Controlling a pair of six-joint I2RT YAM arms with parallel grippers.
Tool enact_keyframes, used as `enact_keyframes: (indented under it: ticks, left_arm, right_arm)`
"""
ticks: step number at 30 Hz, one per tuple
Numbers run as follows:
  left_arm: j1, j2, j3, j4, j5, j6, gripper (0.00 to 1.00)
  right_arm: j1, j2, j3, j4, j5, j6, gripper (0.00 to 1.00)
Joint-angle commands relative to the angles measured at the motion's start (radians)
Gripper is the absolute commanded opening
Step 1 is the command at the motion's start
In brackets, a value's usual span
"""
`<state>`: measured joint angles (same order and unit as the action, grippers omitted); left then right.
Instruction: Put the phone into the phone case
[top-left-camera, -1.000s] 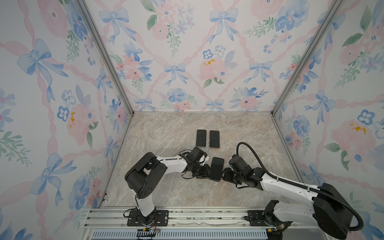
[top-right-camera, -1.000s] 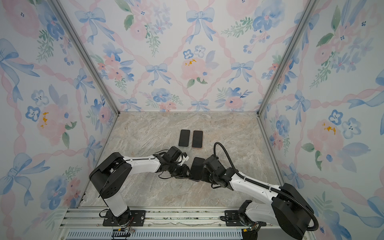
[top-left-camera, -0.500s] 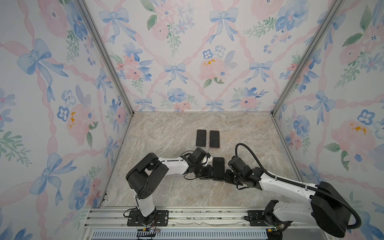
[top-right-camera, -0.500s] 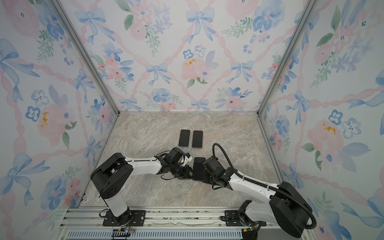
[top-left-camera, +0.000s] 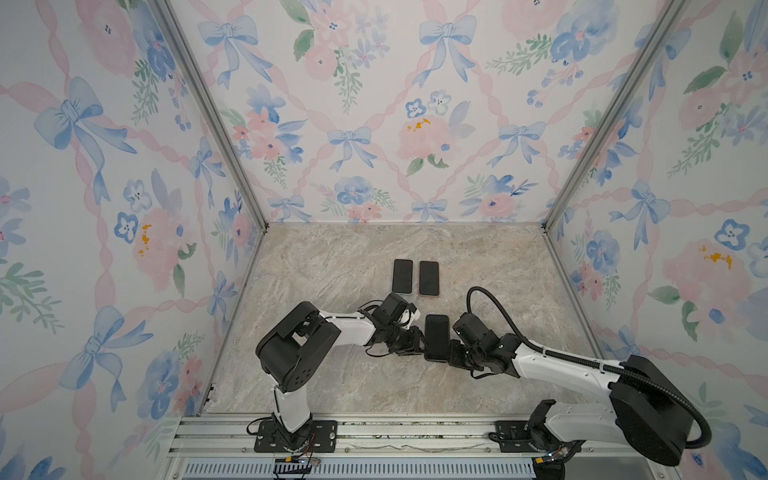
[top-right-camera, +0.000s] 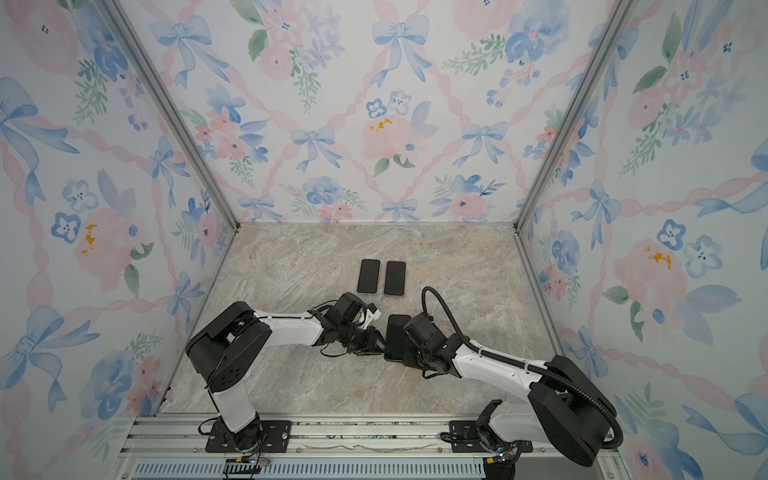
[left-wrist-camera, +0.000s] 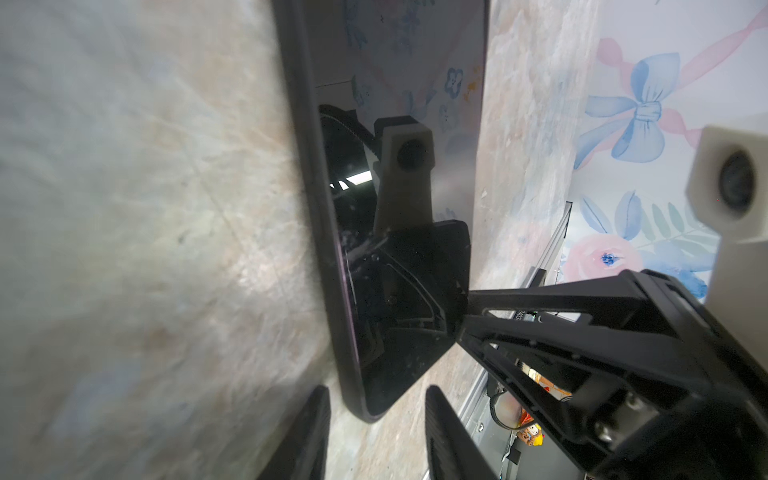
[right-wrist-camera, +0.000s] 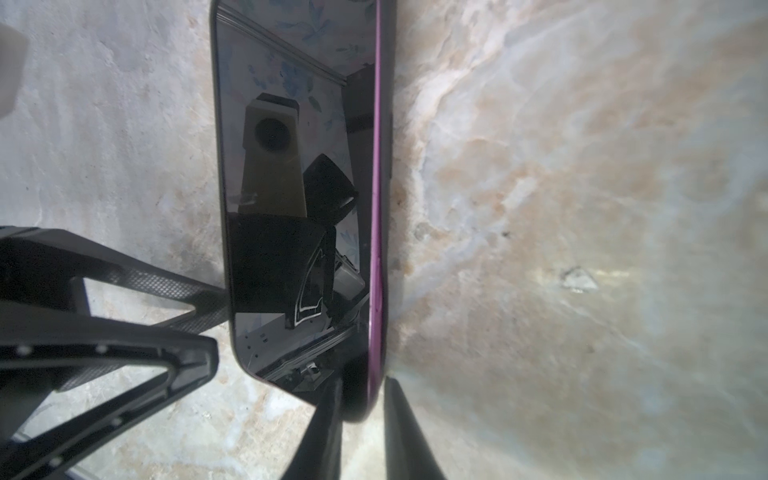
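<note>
The phone lies on the desk, in the middle between the two arms. Its purple side seems not yet fully seated in the dark phone case. The right tool is still closing on one long edge near a corner. The left tool is released, its fingers standing around another corner without pressing. I judge the phone stiff and rather light, with slippery, fragile glass; the case rim should give a little. Better to take it by the edges near the corners, never by the middle of the screen.
</note>
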<state>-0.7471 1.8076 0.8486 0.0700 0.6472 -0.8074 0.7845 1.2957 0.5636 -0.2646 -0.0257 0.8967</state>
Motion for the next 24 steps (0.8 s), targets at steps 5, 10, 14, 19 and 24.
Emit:
enact_keyframes:
  ticks: [5, 10, 14, 19, 24]
  left_arm:
    - [-0.023, 0.029, -0.023, 0.044, 0.026, -0.029, 0.39]
    - [-0.026, 0.027, -0.031, 0.066, 0.032, -0.041, 0.38]
    - [-0.031, 0.027, -0.031, 0.071, 0.037, -0.046, 0.37]
    - [-0.032, 0.029, -0.029, 0.076, 0.041, -0.050, 0.37]
    - [-0.037, 0.036, -0.026, 0.091, 0.047, -0.056, 0.37]
  right_arm:
    - [0.010, 0.043, 0.028, 0.023, -0.018, -0.008, 0.18]
    - [0.023, 0.073, 0.023, 0.057, -0.038, 0.005, 0.15]
    - [0.035, 0.102, 0.024, 0.076, -0.048, 0.013, 0.14]
    - [0.045, 0.136, 0.018, 0.102, -0.059, 0.023, 0.13]
    - [0.053, 0.168, 0.010, 0.134, -0.074, 0.037, 0.11]
